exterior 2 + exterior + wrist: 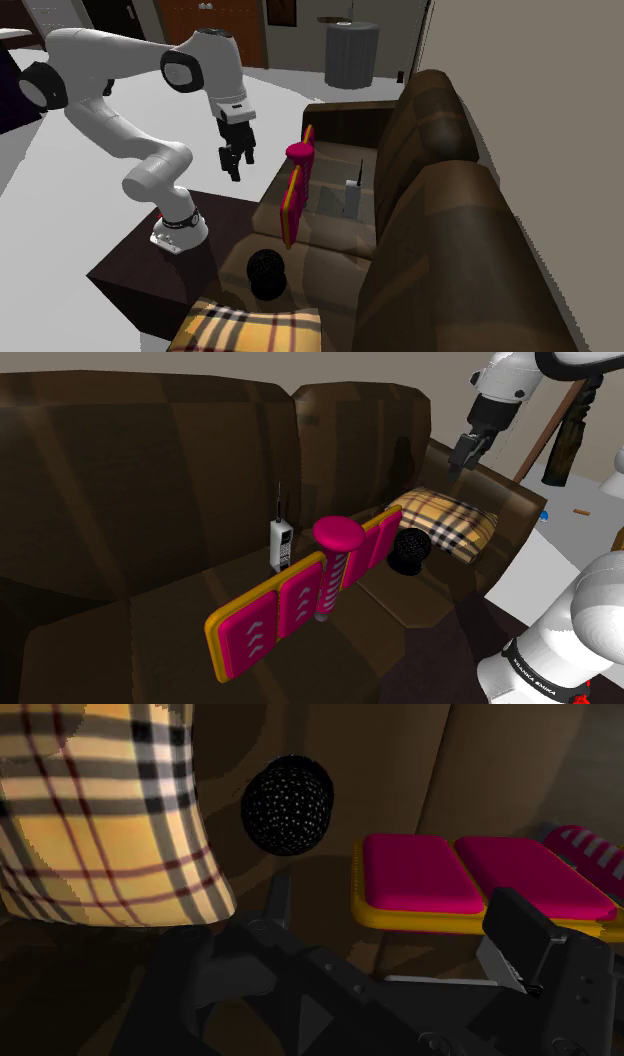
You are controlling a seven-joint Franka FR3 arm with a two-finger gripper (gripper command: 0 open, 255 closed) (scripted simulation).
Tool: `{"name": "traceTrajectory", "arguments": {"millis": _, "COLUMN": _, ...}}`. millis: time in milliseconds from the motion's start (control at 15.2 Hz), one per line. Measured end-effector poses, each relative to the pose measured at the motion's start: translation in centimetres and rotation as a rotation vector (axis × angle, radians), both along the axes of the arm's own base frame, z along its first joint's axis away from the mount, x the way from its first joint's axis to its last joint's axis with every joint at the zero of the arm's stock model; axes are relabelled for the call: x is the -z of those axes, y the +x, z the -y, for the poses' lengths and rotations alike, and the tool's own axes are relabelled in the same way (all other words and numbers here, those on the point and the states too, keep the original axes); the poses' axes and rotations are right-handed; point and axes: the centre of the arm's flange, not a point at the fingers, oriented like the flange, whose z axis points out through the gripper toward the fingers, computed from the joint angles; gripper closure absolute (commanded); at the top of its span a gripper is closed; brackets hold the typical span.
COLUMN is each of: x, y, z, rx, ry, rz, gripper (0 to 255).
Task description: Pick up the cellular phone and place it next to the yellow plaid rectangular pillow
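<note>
Black two-finger tool (462,455) hangs in the air over the right end of the brown leather sofa (150,472), fingers spread apart, nothing between them! Below it lies the yellow plaid rectangular pillow (447,520), with a black dotted ball (408,550) just beside it. Well apart, toward the shoulder view's left, the white brick-shaped cellular phone (281,542) stands upright near the backrest, antenna up, on the far side of a long yellow-rimmed pink padded panel (290,602) and a magenta mushroom-topped post (336,547).
</note>
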Motion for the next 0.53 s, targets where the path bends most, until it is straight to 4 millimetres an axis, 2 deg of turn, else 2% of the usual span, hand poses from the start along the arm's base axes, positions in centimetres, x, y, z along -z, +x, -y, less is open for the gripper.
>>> {"name": "traceTrajectory", "arguments": {"millis": 132, "x": 0.3, "y": 0.4, "z": -0.4, "rx": 0.001, "ry": 0.001, "rz": 0.0, "gripper": 0}}
{"name": "traceTrajectory", "arguments": {"millis": 528, "x": 3.5, "y": 4.6, "z": -5.0, "rx": 0.01, "ry": 0.011, "rz": 0.0, "gripper": 0}}
